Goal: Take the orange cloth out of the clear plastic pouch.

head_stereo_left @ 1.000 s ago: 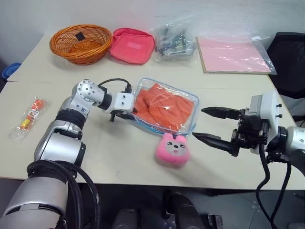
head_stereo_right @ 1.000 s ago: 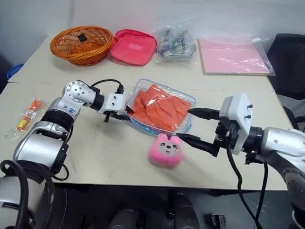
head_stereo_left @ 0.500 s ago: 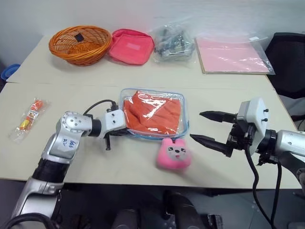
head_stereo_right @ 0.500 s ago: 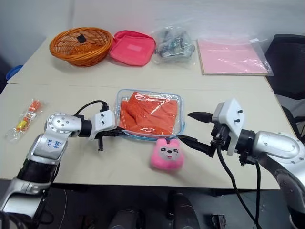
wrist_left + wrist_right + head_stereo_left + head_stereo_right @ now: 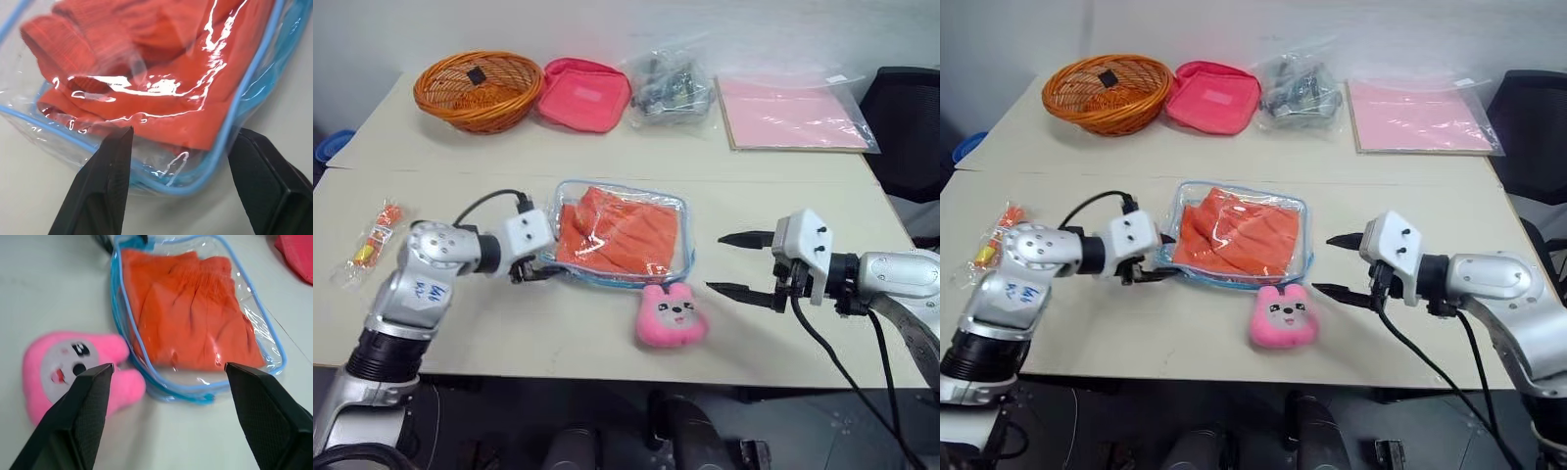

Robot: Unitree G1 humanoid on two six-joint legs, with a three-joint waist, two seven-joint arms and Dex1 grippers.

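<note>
A: Progress check: the orange cloth (image 5: 622, 233) sits fully inside the clear plastic pouch (image 5: 677, 257), flat mid-desk (image 5: 783, 196). Nothing's out; I'd say extraction hasn't begun.

B: Left tool (image 5: 178, 171), fingers apart, straddles the pouch's near corner without clamping. Right tool (image 5: 729, 264) hovers level beside the pouch, spread wide, empty.
</note>
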